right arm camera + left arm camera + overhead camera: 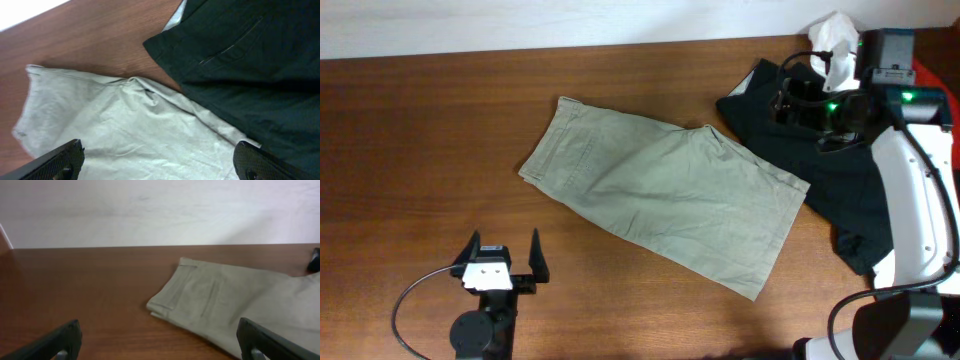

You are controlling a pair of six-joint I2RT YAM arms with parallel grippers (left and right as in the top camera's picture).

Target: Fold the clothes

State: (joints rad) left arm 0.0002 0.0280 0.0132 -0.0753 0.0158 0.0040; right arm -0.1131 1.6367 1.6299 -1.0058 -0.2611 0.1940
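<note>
Khaki shorts (665,190) lie flat, folded in half, at the middle of the wooden table. They also show in the left wrist view (240,300) and the right wrist view (115,130). A dark garment (840,170) lies crumpled at the right, its edge beside the shorts' hem; it fills the upper right of the right wrist view (250,65). My left gripper (505,248) is open and empty near the front left, short of the shorts (160,347). My right gripper (798,95) is open and empty, raised above the dark garment (160,162).
A white cloth (835,40) sits at the back right corner behind the right arm, with something red (930,75) at the right edge. Bare tabletop (420,130) spans the left half. A cable (415,295) trails from the left gripper's camera.
</note>
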